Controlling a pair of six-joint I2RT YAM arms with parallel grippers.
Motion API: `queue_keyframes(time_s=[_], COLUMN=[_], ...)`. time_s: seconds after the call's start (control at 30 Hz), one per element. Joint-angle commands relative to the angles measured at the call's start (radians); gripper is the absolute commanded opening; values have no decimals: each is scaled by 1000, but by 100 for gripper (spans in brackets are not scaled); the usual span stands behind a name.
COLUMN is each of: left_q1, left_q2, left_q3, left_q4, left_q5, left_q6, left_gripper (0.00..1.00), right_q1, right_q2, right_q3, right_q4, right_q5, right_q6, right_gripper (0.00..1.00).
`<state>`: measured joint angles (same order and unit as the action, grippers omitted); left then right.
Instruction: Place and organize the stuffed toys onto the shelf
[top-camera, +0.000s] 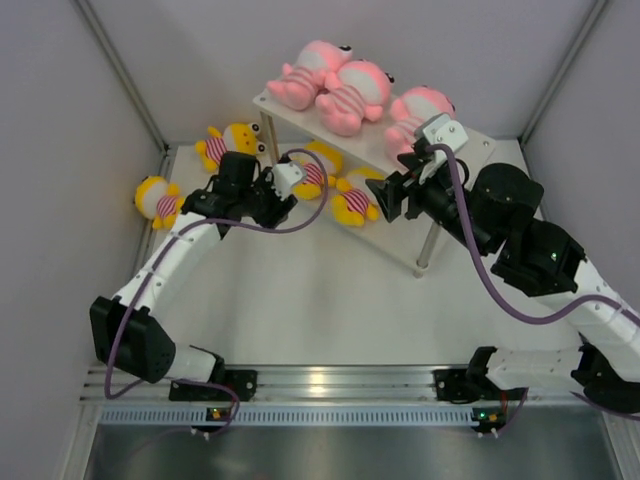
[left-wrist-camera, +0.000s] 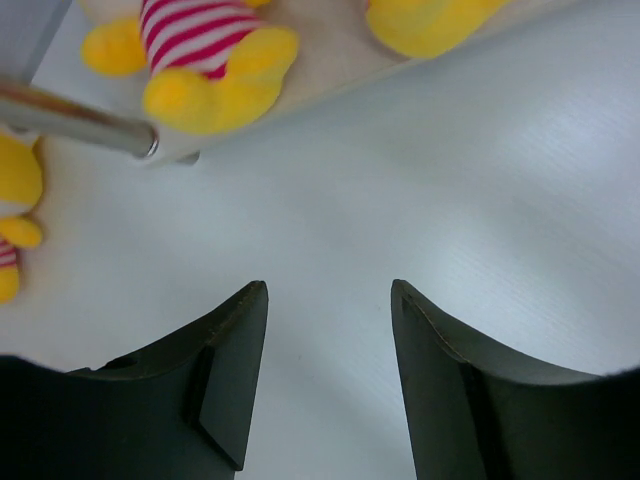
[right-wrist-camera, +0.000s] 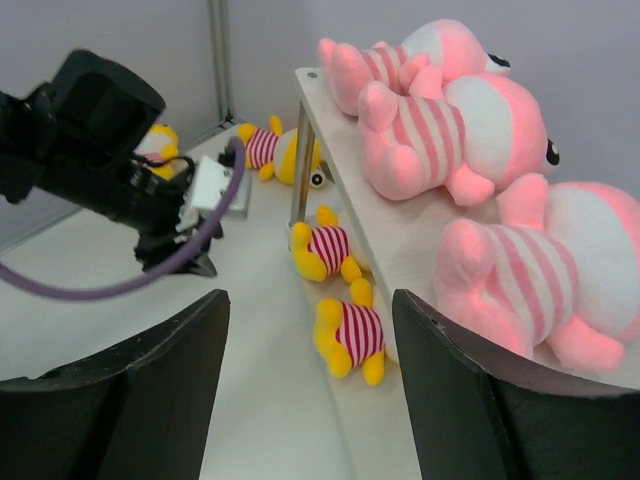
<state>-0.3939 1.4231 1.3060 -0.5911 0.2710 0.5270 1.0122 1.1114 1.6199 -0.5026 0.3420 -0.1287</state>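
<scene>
The white shelf (top-camera: 283, 112) stands at the back. Three pink stuffed toys (top-camera: 345, 95) lie on its top tier, also in the right wrist view (right-wrist-camera: 470, 130). Two yellow stuffed toys (top-camera: 318, 170) (top-camera: 355, 203) lie on its lower tier, also in the right wrist view (right-wrist-camera: 325, 245) (right-wrist-camera: 350, 335). Two more yellow toys (top-camera: 230, 142) (top-camera: 160, 198) lie on the table at the left. My left gripper (top-camera: 283, 208) is open and empty in front of the shelf's left end (left-wrist-camera: 328, 290). My right gripper (top-camera: 388, 200) is open and empty, facing along the shelf front (right-wrist-camera: 310, 295).
A silver shelf leg (left-wrist-camera: 70, 120) crosses the left wrist view, with a yellow toy (left-wrist-camera: 200, 50) on the lower tier behind it. Another front leg (top-camera: 428, 245) stands under the right arm. Grey walls enclose the table at back and sides.
</scene>
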Motion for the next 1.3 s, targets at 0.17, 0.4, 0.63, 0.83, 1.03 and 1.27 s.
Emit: queue_keyframes(time_s=[0.17, 0.4, 0.63, 0.83, 1.03, 1.27], left_q1=[352, 428, 431, 441, 463, 484], left_q2=[45, 319, 621, 824, 1026, 1143], left_q3=[141, 367, 582, 734, 967, 1032], left_q4=[-159, 55, 106, 186, 205, 205], left_q5=[-16, -143, -401, -481, -483, -443], left_q6=[-41, -153, -265, -344, -334, -375], left_gripper=[58, 59, 59, 62, 68, 69], right_q1=[17, 19, 17, 17, 17, 17], right_q2=[-79, -85, -87, -58, -44, -28], right_q3=[-63, -89, -129, -160, -176, -176], right_q4=[45, 44, 62, 104, 119, 144], right_q5=[-8, -31, -80, -167, -164, -136], right_q6=[-48, -78, -137, -215, -256, -302], right_gripper=[67, 67, 67, 68, 68, 68])
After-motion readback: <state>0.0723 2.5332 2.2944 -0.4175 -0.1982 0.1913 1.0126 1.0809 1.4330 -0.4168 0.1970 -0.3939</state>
